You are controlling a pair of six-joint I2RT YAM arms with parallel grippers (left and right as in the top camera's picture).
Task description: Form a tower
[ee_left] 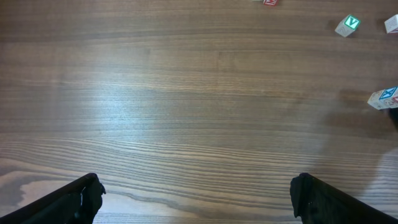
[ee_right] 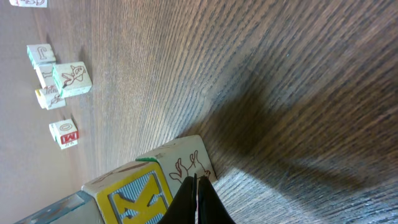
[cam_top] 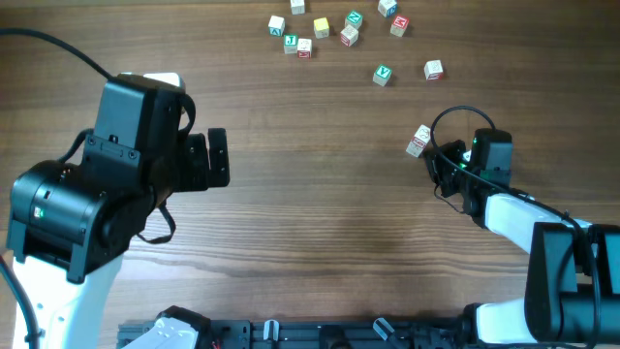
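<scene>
The tower (cam_top: 418,142) stands on the table (cam_top: 320,223), right at the tip of the right gripper (cam_top: 433,157). From above it reads as a pale block with reddish marks, slightly offset from what lies under it. I cannot tell from that view how squarely the two sit. The right wrist view shows a pale face with a reddish drawing and, just beside it, a yellow face with a K.

The right gripper's fingers (ee_right: 198,198) are pressed together with nothing between them, and their point rests against the pale face of the tower. That looks like a nudge or a check of the alignment, not a grip, since closed fingers can push a small block without toppling it.

The left gripper (cam_top: 219,158) hangs well apart from the tower, on its far side from the right arm. Its fingers (ee_left: 74,202) are spread wide and empty over bare wood, probably parked out of the way.

The loose cubes (cam_top: 322,27) lie scattered beyond the tower. A green-lettered cube (cam_top: 383,74) is the nearest to it, which makes it a likely candidate for the next layer.
</scene>
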